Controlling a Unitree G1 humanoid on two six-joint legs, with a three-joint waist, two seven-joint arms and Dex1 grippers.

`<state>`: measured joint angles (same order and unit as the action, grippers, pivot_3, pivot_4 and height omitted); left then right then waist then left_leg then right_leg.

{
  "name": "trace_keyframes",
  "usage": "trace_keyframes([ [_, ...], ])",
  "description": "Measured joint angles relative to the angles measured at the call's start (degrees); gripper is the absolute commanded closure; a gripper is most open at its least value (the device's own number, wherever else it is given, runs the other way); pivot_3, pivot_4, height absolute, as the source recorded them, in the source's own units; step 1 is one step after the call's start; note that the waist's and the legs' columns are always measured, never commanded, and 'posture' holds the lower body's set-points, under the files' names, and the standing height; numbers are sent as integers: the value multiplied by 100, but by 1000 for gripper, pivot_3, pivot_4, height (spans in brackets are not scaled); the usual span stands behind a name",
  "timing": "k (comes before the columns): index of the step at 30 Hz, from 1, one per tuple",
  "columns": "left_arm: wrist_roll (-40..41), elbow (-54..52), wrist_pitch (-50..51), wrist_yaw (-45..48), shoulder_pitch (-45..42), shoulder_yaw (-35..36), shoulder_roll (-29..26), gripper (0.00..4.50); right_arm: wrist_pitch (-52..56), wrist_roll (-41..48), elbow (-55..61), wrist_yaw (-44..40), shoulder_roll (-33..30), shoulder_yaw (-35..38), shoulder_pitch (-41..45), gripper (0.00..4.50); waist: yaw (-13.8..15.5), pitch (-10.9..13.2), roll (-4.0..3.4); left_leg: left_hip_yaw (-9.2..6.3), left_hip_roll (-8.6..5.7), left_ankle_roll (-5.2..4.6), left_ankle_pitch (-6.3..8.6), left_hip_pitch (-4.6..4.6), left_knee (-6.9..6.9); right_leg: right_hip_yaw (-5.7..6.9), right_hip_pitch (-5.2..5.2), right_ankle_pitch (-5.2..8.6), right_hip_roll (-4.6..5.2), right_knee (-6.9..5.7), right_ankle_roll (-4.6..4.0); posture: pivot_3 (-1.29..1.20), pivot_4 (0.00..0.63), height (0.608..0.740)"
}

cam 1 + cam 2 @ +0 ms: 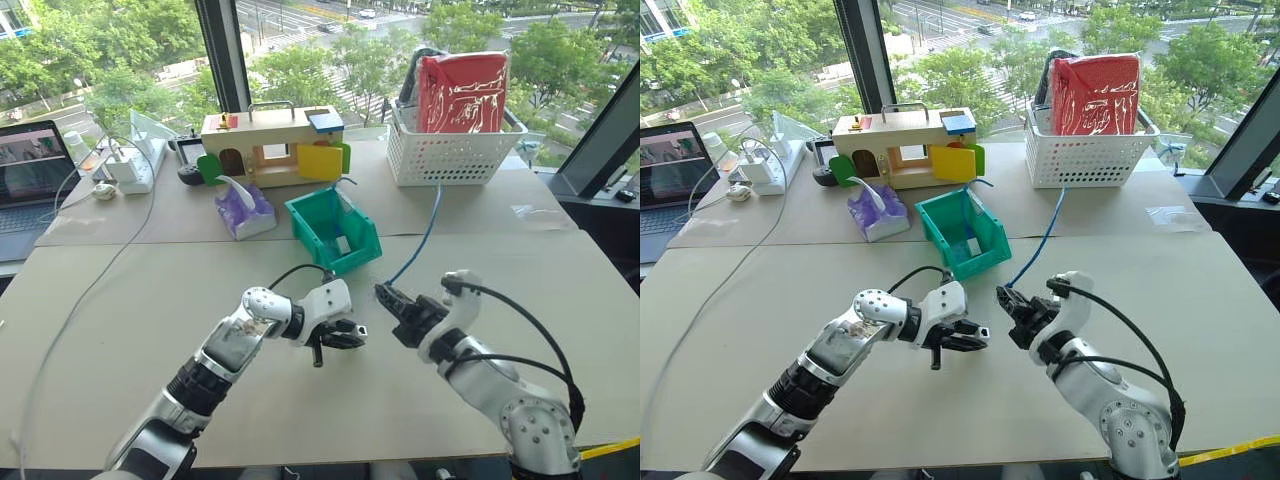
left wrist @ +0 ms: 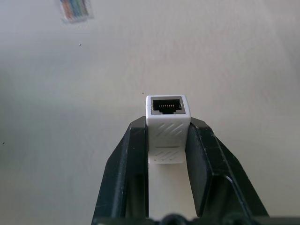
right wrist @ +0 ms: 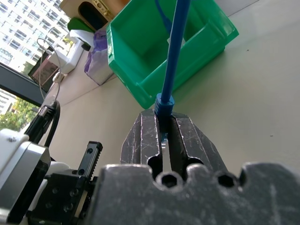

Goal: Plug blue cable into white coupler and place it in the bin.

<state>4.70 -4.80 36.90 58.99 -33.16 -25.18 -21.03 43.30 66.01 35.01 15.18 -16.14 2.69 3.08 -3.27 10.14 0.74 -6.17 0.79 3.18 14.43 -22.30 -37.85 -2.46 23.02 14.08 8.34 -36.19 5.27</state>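
From the head views, your left gripper and right gripper face each other just apart above the table; misjudge the angle and the plug will jam against the socket rim. The green bin behind them has some blue cable in it; the white basket holds a red package.

In the left wrist view, the fingers are clamped on the white coupler, socket facing outward.

In the right wrist view, the jaws are pressed together on the blue cable by its plug end; it could pivot if you push.
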Motion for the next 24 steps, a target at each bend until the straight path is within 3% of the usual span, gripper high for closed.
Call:
trace_keyframes([
  [7,-15,-303,811,-148,-339,-320,-127,3880,-31,-297,56,-8,26,28,-171,4500,1,-3,1,1,1,0,0,6,0,-1,-2,1,-1,-2,0,0,150,740],
  [18,304,-444,1603,-610,-283,-104,99,3880,95,280,84,-47,-38,33,-428,4500,11,-5,1,0,2,0,0,16,1,-1,-12,1,-1,-1,-1,0,150,740],
  [21,362,-212,1176,-1008,-29,177,435,3880,91,274,88,-80,-67,36,-404,4500,72,-4,1,1,1,0,0,16,0,-1,-19,1,-1,6,-1,0,150,740],
  [24,223,112,142,-1203,139,220,428,3880,53,208,88,-171,-101,61,-282,4500,81,-4,1,1,1,0,0,15,-1,-1,-17,1,-1,7,-1,0,150,740],
])
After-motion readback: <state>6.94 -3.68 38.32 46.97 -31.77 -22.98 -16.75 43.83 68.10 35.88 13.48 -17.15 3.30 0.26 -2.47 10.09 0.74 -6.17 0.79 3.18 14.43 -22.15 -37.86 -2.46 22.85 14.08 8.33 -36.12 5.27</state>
